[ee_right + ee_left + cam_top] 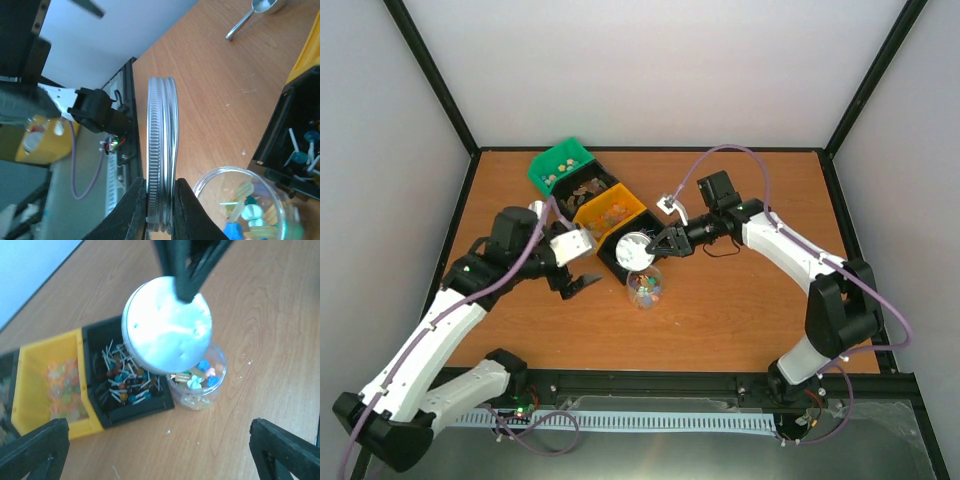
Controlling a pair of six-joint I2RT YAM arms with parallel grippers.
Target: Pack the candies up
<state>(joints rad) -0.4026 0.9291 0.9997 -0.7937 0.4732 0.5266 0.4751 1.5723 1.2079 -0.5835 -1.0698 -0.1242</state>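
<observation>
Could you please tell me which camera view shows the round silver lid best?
The left wrist view: the lid fills the middle, its round face nearly all visible above the jar. The right wrist view shows it only edge-on, pinched in the right gripper. The top view shows it as a small bright disc.

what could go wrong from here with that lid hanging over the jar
1. The right pincer pinches the silver lid only at its rim, edge-on; it may slip or swing and drop beside the jar.
2. The left pincer is open and not gripping the jar, so pressing the lid on could shove or tip it and spill the candies.
</observation>
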